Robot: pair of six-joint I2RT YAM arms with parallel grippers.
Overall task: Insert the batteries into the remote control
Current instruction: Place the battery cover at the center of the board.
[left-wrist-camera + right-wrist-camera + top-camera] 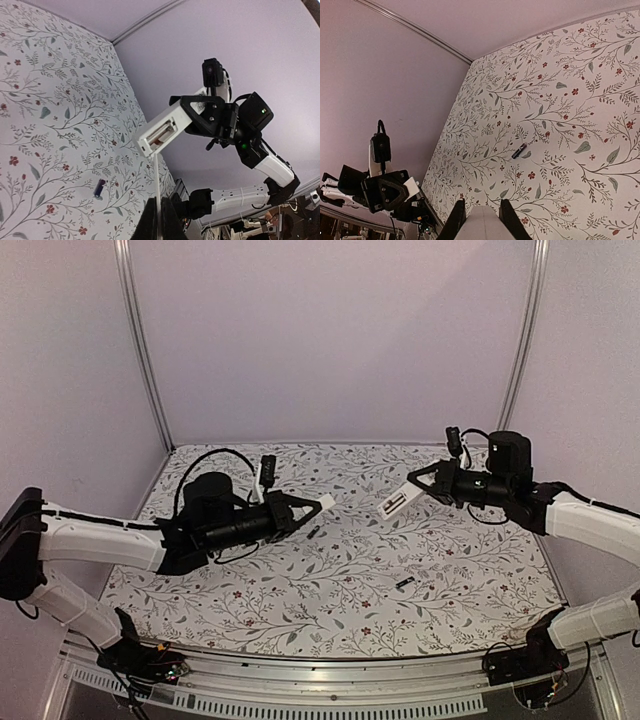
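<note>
Remote control (395, 502) is held in the air over the flowered table (330, 620) by the right claw (418, 485), which is closed on one end of it, so that the white bar sticks out past the fingertips toward the left claw (303, 508). The left claw is clamped tight on a thin white cover (325, 503), which is aimed back at the remote, the two ends near but apart. One battery (313, 533) is seen on the table close to the cover's tip; the other battery (405, 583) lies nearer the front edge, well apart from both claws. The open battery bay (161, 134) is shown by the left wrist view and the top external view. In the right wrist view only a white end is seen between two dark fingers (457, 220).
</note>
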